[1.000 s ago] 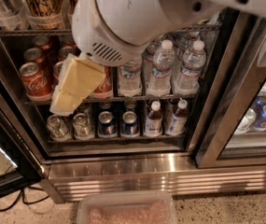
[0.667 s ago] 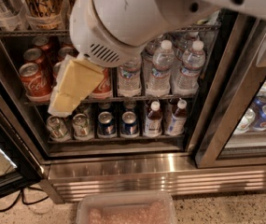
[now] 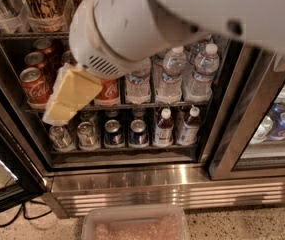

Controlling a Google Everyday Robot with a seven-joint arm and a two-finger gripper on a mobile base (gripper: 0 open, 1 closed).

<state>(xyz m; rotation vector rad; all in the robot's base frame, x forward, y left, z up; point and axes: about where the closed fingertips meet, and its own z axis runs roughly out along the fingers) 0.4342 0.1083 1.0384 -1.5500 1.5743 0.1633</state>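
Observation:
My gripper [image 3: 58, 114] hangs from the big white arm housing [image 3: 127, 29] in front of the open fridge, on its left side. It sits at the front edge of the middle shelf [image 3: 147, 105], pointing down and left. Nothing shows in its grasp. A red Coca-Cola can [image 3: 33, 85] stands just to its left, and another red can [image 3: 109, 91] just to its right. Silver cans [image 3: 62, 136] on the bottom shelf stand right below its tip. More red cans [image 3: 44, 46] stand further back, partly hidden by the arm.
Water bottles [image 3: 172, 74] fill the right of the middle shelf. Blue cans [image 3: 114, 132] and small bottles [image 3: 163, 126] line the bottom shelf. The fridge's open door [image 3: 2, 169] is at left, a second fridge [image 3: 282, 119] at right, and a plastic bin [image 3: 134, 224] on the floor.
The arm has shifted a little to the left, carrying the gripper closer to the left-hand Coca-Cola can. The cans and bottles have not moved.

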